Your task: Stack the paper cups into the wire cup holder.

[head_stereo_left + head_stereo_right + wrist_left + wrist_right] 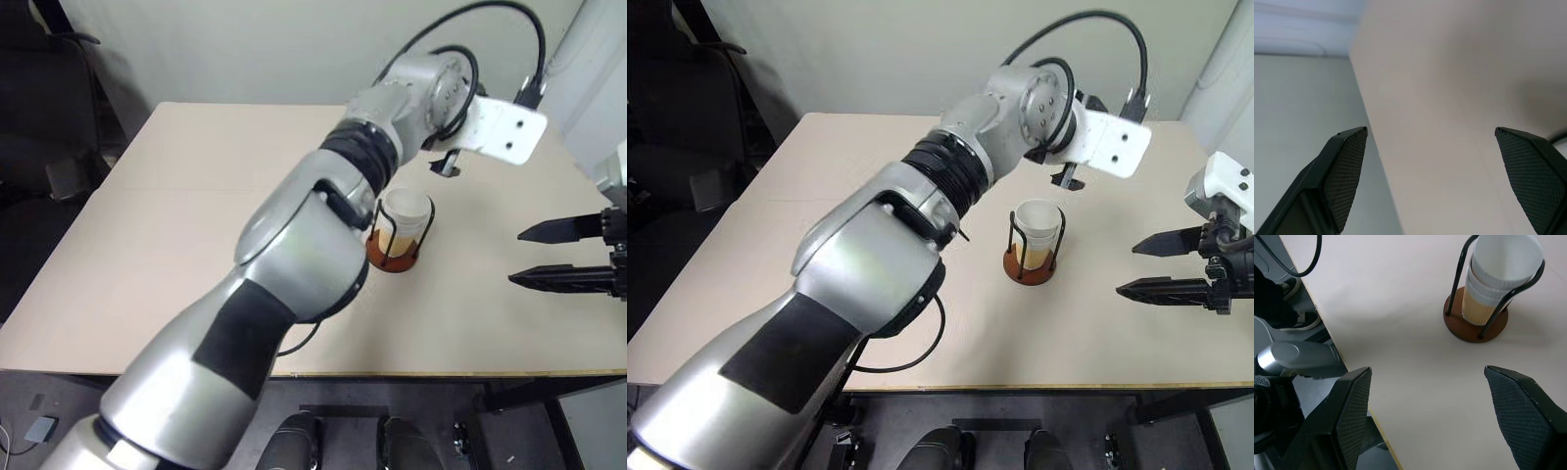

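A: What takes up most of the frame?

B: The table [872,196], a pale beige top running from the upper centre down to the lower edge of the head views. A dark chair [666,117] stands off its edge at the upper left, and the dark floor [1176,431] shows along the bottom.

A: And the task's things?

B: The wire cup holder [1034,264] stands upright a little right of centre, its round reddish-brown base flat on the table and its thin black loops rising around the paper cups [1038,227]. The cups sit nested one inside another within the loops, white rims stacked at the top and a tan side showing lower down. In the right wrist view the same holder [1476,323] and cups [1503,269] sit in the upper right.

A: The left hand?

B: The left hand [1065,179] hangs just above and slightly behind the cups in the upper centre-right, not touching them. In the left wrist view its two black fingers [1344,171] are spread wide with nothing between them.

A: And the right hand?

B: The right hand [1151,266] sits at the right edge, level with the holder and apart from it, fingers parted and empty, pointing toward the holder.
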You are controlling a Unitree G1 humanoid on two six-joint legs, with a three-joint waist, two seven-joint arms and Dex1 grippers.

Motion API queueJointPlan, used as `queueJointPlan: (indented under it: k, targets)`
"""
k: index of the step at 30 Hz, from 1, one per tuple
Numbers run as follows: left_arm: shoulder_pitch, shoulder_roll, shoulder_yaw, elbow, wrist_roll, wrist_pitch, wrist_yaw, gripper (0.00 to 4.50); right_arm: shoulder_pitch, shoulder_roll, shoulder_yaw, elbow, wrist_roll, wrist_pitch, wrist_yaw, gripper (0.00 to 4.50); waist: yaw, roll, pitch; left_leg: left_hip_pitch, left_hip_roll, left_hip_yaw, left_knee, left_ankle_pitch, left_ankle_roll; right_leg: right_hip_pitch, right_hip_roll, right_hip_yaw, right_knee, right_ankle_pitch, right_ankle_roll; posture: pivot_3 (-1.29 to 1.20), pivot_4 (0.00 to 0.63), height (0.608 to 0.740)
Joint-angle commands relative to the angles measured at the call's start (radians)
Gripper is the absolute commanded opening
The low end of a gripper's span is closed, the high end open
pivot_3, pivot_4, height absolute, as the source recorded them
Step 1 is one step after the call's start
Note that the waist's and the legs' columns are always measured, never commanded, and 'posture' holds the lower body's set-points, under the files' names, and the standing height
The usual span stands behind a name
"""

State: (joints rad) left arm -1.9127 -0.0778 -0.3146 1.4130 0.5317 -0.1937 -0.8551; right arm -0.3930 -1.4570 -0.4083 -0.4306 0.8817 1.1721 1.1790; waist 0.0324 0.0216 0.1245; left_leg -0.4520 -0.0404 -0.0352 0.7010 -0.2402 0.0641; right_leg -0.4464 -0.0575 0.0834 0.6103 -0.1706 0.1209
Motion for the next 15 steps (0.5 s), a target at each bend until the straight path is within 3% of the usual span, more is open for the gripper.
queueJointPlan:
  k: [1,6,10,15]
  targets:
    - [-0.014,0.063,0.150,-0.034,-0.152,0.029,-0.118,4.45,-0.048,0.005,0.021,0.023,0.005,-0.040,-0.019,3.76,-0.001,0.001,0.000,0.000,0.000,0.000,0.000,0.000,0.000,0.000,0.000,0.000,0.000,0.000,0.000,0.00,0.150,0.740]
    - [0.062,0.196,0.282,-0.046,-0.292,0.096,-0.351,4.45,-0.079,0.023,0.093,0.075,-0.047,-0.113,-0.028,3.76,-0.004,0.003,-0.002,0.002,0.000,0.000,0.000,0.000,0.001,0.000,0.001,0.000,0.001,0.002,-0.002,0.00,0.150,0.740]
    - [0.157,0.359,0.340,-0.061,-0.380,0.176,-0.653,4.45,-0.148,0.070,0.214,0.181,-0.154,-0.252,-0.015,3.76,-0.009,0.004,-0.002,0.004,0.001,0.000,0.001,0.000,0.002,0.000,0.002,0.001,0.002,0.007,-0.008,0.00,0.150,0.740]
    - [0.239,0.460,0.357,-0.082,-0.453,0.231,-0.759,4.45,-0.264,0.156,0.316,0.312,-0.249,-0.356,0.006,3.76,-0.007,0.005,-0.002,-0.001,0.000,-0.002,0.002,0.005,0.009,-0.003,0.003,-0.004,0.002,0.012,-0.010,0.00,0.150,0.740]
